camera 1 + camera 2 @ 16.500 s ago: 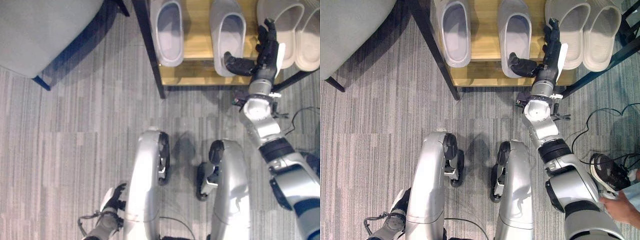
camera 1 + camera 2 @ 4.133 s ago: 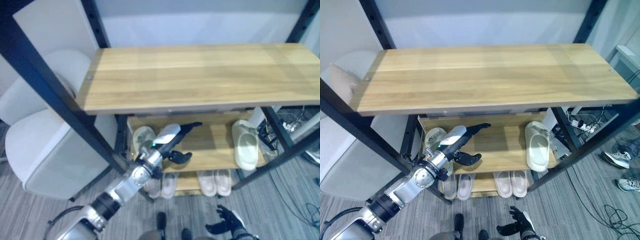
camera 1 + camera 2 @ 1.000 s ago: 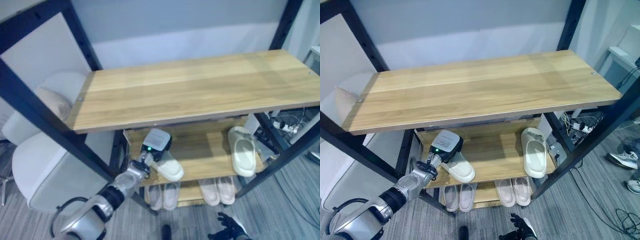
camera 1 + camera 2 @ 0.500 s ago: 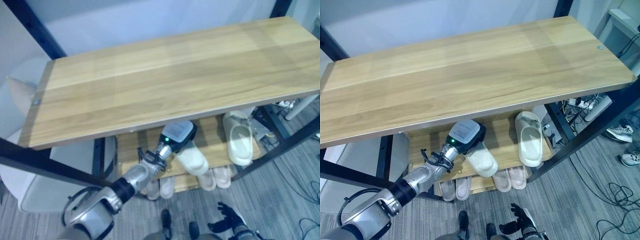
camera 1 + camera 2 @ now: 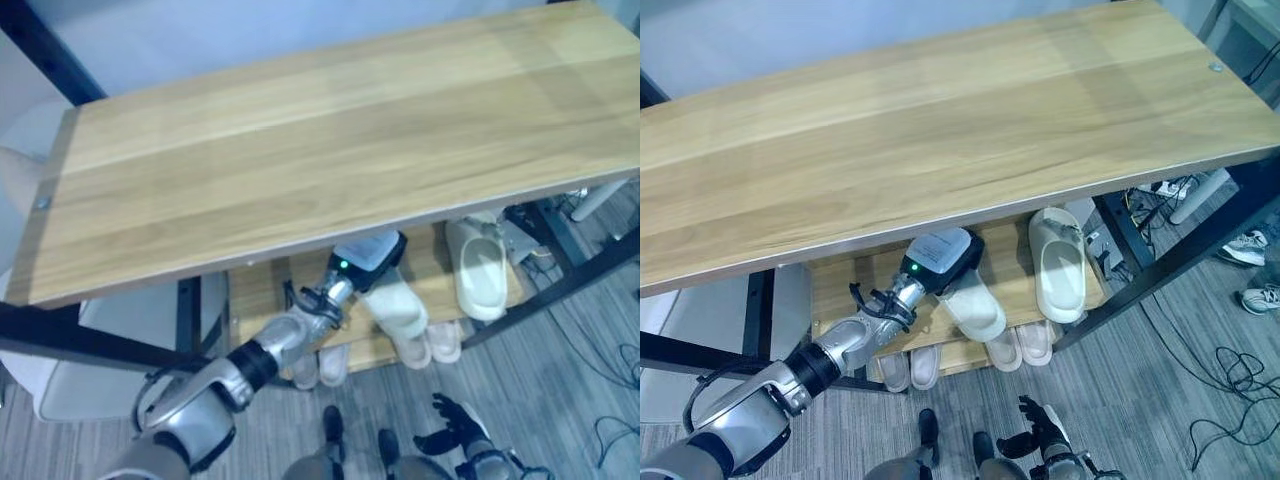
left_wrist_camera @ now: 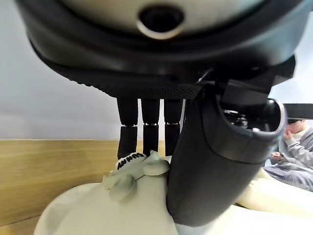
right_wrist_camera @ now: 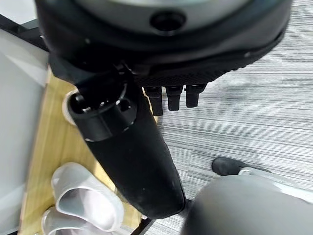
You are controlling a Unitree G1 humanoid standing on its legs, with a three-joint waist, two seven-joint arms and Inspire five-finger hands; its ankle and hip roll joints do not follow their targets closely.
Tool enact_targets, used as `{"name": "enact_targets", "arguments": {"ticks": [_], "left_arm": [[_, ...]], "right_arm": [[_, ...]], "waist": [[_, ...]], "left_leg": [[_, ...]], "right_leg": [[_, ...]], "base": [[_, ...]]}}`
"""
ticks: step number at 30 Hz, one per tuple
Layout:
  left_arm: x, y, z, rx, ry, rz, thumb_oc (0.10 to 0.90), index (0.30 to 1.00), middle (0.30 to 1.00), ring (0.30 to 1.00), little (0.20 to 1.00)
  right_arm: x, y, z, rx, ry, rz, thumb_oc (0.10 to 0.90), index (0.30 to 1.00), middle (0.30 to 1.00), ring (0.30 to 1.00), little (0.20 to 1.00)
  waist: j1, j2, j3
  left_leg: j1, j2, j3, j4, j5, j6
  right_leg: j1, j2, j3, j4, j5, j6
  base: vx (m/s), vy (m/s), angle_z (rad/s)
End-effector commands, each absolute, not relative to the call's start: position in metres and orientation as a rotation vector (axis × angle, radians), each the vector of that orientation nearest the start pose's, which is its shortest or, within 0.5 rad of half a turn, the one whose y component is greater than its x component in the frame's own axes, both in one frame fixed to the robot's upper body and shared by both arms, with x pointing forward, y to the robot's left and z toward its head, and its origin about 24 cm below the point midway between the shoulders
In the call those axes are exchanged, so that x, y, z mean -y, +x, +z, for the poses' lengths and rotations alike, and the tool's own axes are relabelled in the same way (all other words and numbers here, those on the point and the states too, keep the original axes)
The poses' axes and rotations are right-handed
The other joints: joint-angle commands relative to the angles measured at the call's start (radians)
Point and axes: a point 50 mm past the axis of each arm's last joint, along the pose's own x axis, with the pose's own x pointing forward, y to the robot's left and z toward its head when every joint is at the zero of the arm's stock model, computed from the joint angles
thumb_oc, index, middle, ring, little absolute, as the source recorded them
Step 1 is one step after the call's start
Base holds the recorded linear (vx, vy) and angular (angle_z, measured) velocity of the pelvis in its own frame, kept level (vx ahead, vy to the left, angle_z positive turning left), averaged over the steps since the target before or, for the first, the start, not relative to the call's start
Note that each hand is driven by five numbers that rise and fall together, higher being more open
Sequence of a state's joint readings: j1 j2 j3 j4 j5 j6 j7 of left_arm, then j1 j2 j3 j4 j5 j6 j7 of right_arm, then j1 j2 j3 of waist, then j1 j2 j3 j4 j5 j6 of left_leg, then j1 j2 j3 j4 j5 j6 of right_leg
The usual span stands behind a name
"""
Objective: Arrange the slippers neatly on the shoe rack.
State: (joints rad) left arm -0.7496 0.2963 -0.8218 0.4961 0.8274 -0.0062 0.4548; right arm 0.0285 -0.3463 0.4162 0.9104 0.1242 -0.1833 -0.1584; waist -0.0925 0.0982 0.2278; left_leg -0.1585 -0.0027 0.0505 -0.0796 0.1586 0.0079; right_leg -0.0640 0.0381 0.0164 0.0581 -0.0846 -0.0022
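Left wrist view shows the left hand (image 6: 195, 147) clamped on a cream slipper (image 5: 972, 308) over the middle shelf (image 5: 1015, 262), its mate (image 5: 1059, 262) already placed, so pairing remains.

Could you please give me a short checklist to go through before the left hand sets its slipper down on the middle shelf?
1. Left hand gripping the cream foam slipper: ok, fingers and thumb pinch it.
2. Slipper over the wooden middle shelf: ok.
3. Free space beside the matching cream slipper: ok.
4. Slipper parallel to its mate: not ok, angled.
5. Slipper resting on the shelf: cannot tell.
6. Right hand out of the way: ok, low near the floor.
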Motion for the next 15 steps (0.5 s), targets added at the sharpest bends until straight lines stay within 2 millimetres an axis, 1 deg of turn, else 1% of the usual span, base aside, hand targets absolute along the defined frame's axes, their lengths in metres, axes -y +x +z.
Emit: {"name": "enact_targets", "arguments": {"ticks": [1,3,5,6,8,10,11,12,15], "left_arm": [[0.006,0.334,0.151,0.943,1.227,-0.249,0.4,0.3,0.3,0.3,0.3],[0.012,0.331,0.148,0.948,1.229,-0.281,0.4,0.3,0.3,0.3,0.3],[0.018,0.328,0.143,0.952,1.249,-0.318,0.4,0.3,0.3,0.3,0.3],[0.021,0.327,0.14,0.954,1.257,-0.338,0.4,0.3,0.3,0.3,0.3],[0.025,0.325,0.138,0.958,1.261,-0.361,0.4,0.3,0.3,0.3,0.3],[0.028,0.325,0.138,0.961,1.259,-0.368,0.4,0.3,0.3,0.3,0.3],[0.029,0.324,0.138,0.962,1.257,-0.372,0.4,0.3,0.3,0.3,0.3],[0.035,0.322,0.139,0.972,1.248,-0.379,0.4,0.3,0.3,0.3,0.3],[0.04,0.321,0.141,0.984,1.243,-0.378,0.4,0.3,0.3,0.3,0.3]], "right_arm": [[0.213,0.164,-0.113,-0.655,-0.392,0.041,0.8,0.9,0.9,0.9,0.9],[0.214,0.166,-0.112,-0.652,-0.396,0.039,0.8,0.9,0.9,0.9,0.9],[0.214,0.168,-0.111,-0.647,-0.398,0.046,0.8,0.9,0.9,0.9,0.9],[0.214,0.169,-0.111,-0.643,-0.397,0.047,0.8,0.9,0.9,0.9,0.9],[0.214,0.17,-0.11,-0.639,-0.399,0.049,0.8,0.9,0.9,0.9,0.9],[0.214,0.17,-0.11,-0.637,-0.4,0.049,0.8,0.9,0.9,0.9,0.9],[0.214,0.171,-0.11,-0.636,-0.399,0.049,0.8,0.9,0.9,0.9,0.9],[0.213,0.172,-0.11,-0.635,-0.4,0.05,0.8,0.9,0.9,0.9,0.9],[0.212,0.174,-0.109,-0.629,-0.4,0.049,0.8,0.9,0.9,0.9,0.9]], "waist": [[-0.026,-0.007,0.002],[-0.029,-0.004,0.003],[-0.032,-0.001,0.009],[-0.034,0.0,0.008],[-0.037,0.002,0.011],[-0.038,0.003,0.014],[-0.04,0.003,0.014],[-0.044,0.003,0.02],[-0.049,0.002,0.025]], "left_leg": [[0.082,0.01,-0.017,-0.008,-0.133,-0.043],[0.086,0.009,-0.015,-0.008,-0.142,-0.043],[0.083,0.01,-0.011,-0.008,-0.134,-0.043],[0.088,0.01,-0.011,-0.008,-0.143,-0.043],[0.088,0.011,-0.007,-0.008,-0.143,-0.043],[0.083,0.012,-0.005,-0.008,-0.134,-0.044],[0.086,0.012,-0.005,-0.008,-0.143,-0.044],[0.084,0.011,-0.004,-0.008,-0.144,-0.044],[0.08,0.013,0.0,-0.008,-0.143,-0.044]], "right_leg": [[-0.013,-0.05,0.002,-0.104,0.03,0.093],[-0.01,-0.051,0.006,-0.105,0.023,0.094],[-0.018,-0.049,0.013,-0.101,0.031,0.093],[-0.014,-0.05,0.014,-0.102,0.023,0.093],[-0.017,-0.049,0.017,-0.101,0.022,0.093],[-0.023,-0.048,0.017,-0.099,0.03,0.093],[-0.019,-0.049,0.017,-0.101,0.023,0.094],[-0.023,-0.048,0.019,-0.1,0.023,0.094],[-0.031,-0.046,0.024,-0.1,0.025,0.093]], "base": [[0.0,0.0,0.0],[0.03,0.007,-0.01],[0.0,0.0,0.0],[0.0,0.0,0.0],[0.02,0.0,-0.06],[-0.01,-0.008,-0.09],[-0.01,-0.008,-0.11],[0.02,-0.007,-0.09],[-0.01,-0.008,-0.07]]}}
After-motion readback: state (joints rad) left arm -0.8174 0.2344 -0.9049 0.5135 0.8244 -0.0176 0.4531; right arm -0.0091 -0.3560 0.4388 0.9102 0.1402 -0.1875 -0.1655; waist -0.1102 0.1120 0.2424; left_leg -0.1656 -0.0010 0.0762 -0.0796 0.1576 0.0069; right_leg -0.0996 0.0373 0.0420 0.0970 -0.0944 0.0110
